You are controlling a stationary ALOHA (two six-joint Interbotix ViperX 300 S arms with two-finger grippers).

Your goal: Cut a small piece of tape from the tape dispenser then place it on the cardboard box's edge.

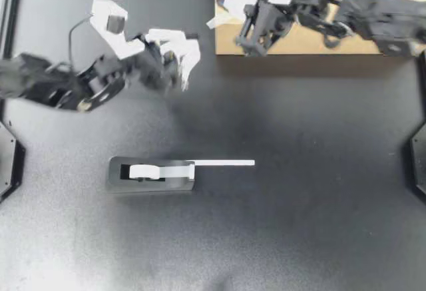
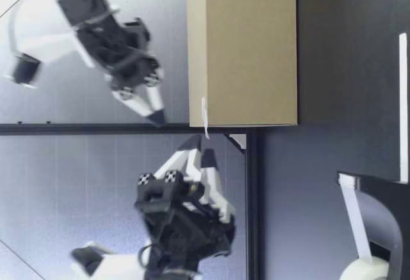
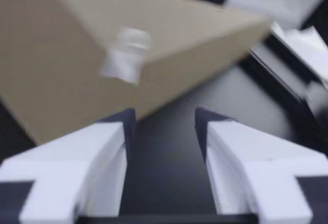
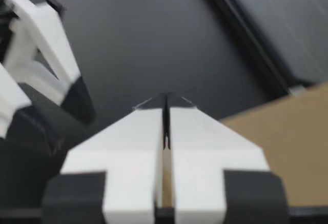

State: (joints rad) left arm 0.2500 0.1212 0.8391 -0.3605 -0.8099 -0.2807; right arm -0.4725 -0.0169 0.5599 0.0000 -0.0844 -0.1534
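Tape piece (image 2: 204, 116) is stuck on the top edge of the box (image 2: 243, 49) at a corner, one end sticking out past the side.

Right gripper (image 1: 223, 10): upper middle of the top frame, over the box's left edge. Fingers are pressed flat together, and its wrist view shows nothing between them. In the low view its tips hang just above the box top, near the tape piece. I cannot tell whether they touch.

Left gripper (image 1: 188, 61): upper left-centre of the top frame, off the box and over the bare table (image 1: 299, 171). Fingers stand at a moderate gap and grip nothing. In its wrist view the box corner with the tape piece lies ahead, apart from the fingertips. In the low view its tips sit about level with the box top, just beside that corner. They face the right gripper's tips, near but apart.

Dispenser (image 1: 152, 174): lower left-centre of the top frame, well apart from both grippers and the box. White roll (image 1: 146, 171) sits in its body. A free strip (image 1: 223, 163) runs straight out of its right end. I cannot tell whether the strip rests on the table.
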